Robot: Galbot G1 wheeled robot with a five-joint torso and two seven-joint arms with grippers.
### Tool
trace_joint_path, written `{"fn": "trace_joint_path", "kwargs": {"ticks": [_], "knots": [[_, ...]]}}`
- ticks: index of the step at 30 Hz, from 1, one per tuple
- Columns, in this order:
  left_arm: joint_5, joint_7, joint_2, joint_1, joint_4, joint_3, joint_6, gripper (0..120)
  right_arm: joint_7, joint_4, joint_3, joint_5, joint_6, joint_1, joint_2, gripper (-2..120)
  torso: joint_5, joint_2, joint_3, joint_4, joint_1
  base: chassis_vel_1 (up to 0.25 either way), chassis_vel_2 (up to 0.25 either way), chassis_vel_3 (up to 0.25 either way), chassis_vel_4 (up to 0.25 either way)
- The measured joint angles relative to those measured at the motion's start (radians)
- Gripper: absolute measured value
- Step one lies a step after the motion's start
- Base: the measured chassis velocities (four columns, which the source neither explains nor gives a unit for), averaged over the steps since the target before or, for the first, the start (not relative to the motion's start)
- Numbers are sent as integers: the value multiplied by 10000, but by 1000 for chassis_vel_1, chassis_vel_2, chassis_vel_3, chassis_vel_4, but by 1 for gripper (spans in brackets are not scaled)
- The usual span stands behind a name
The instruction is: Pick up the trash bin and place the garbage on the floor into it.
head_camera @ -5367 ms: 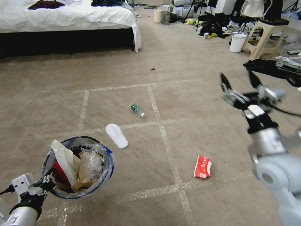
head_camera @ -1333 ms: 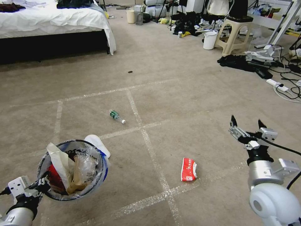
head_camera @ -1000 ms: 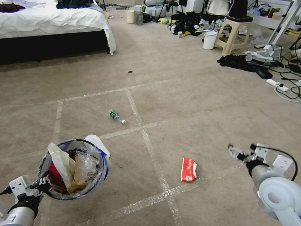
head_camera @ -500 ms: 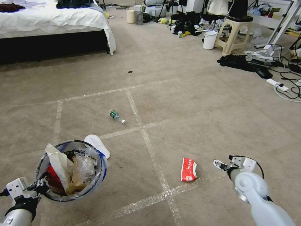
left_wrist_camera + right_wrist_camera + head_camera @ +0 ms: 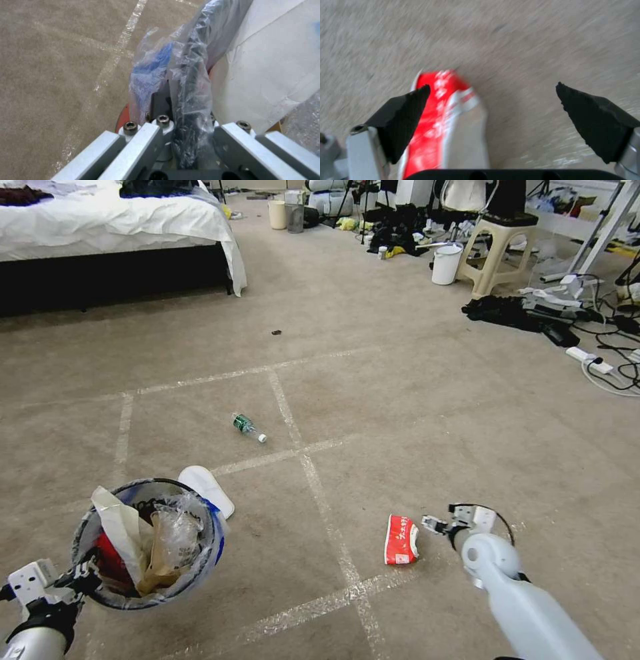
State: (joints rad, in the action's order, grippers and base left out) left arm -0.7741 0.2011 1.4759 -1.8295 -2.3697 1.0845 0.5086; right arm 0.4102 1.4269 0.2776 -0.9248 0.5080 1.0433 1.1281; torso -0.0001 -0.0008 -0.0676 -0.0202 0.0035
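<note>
The trash bin (image 5: pixel 215 545), with some blue at the rim and a clear liner, hangs at the lower left, stuffed with paper and plastic. My left gripper (image 5: pixel 85 573) is shut on its near rim; the left wrist view has the left gripper (image 5: pixel 180 117) clamped over rim and bag (image 5: pixel 150 67). A red crumpled wrapper (image 5: pixel 401 540) lies on the carpet. My right gripper (image 5: pixel 445 520) is low, just right of it, open. From the right wrist, the right gripper (image 5: pixel 491 88) spreads wide, one finger over the wrapper (image 5: pixel 436 120). A green-labelled bottle (image 5: pixel 248 427) and a white sole (image 5: pixel 208 490) lie farther left.
White tape lines (image 5: pixel 320 500) cross the tan carpet. A bed (image 5: pixel 113 220) stands at the back left. A white bucket (image 5: pixel 445 265), a stool (image 5: pixel 497 253), dark clothes (image 5: pixel 513 313) and cables with power strips (image 5: pixel 593 363) crowd the back right.
The view shifted between the oldest frame and the later ones. My right arm has swung down from chest height to the floor and leftward, up to the red wrapper. The left gripper keeps hold of the bin.
</note>
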Motion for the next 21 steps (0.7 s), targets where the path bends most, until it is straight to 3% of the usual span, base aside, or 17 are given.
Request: {"fn": "trace_joint_path", "kwargs": {"ticks": [12, 18, 20, 21], "knots": [[34, 60, -11, 174, 80, -82, 18, 1, -50, -592, -351, 311, 148, 1, 903, 88, 0, 0, 0, -1, 0, 0, 0, 0, 0], [45, 70, -31, 261, 150, -103, 25, 1, 16, -633, -387, 510, 268, 113, 1041, 63, -2, 0, 0, -2, 0, 0, 0, 0, 0], [45, 71, -34, 265, 161, -102, 28, 1, 12, -643, -386, 541, 263, 125, 1060, 59, -2, 0, 0, -2, 0, 0, 0, 0, 0], [46, 77, -36, 276, 189, -107, 29, 1, 3, -644, -376, 587, 247, 173, 1087, 51, -1, 0, 0, 0, 0, 0, 0, 0, 0]]}}
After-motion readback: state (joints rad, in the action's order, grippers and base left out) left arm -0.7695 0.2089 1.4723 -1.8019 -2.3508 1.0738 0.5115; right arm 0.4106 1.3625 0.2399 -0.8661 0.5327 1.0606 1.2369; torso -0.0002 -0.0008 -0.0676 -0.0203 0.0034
